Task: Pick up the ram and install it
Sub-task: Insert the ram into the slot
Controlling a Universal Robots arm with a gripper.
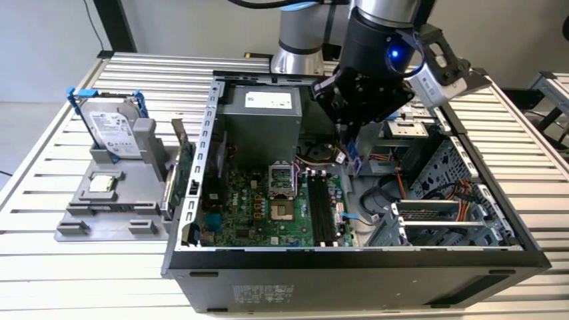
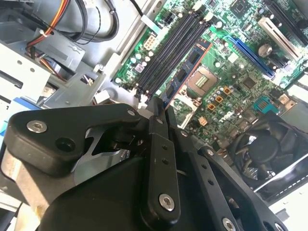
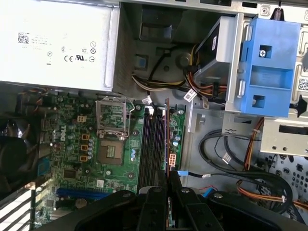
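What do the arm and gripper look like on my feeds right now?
The arm has silver-grey tube segments, then a black wrist housing with a glowing blue light and a grey camera box beside it. The gripper is matte black, with jointed linkage fingers pinned by silver screws.

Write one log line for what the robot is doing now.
gripper | shut on ram | over black slots | not yet seated

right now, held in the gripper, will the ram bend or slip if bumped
Probably stiff: the ram juts straight from the gripper without sagging. Likely light: thin and flat. Gripped near the middle, a sideways bump might twist it.
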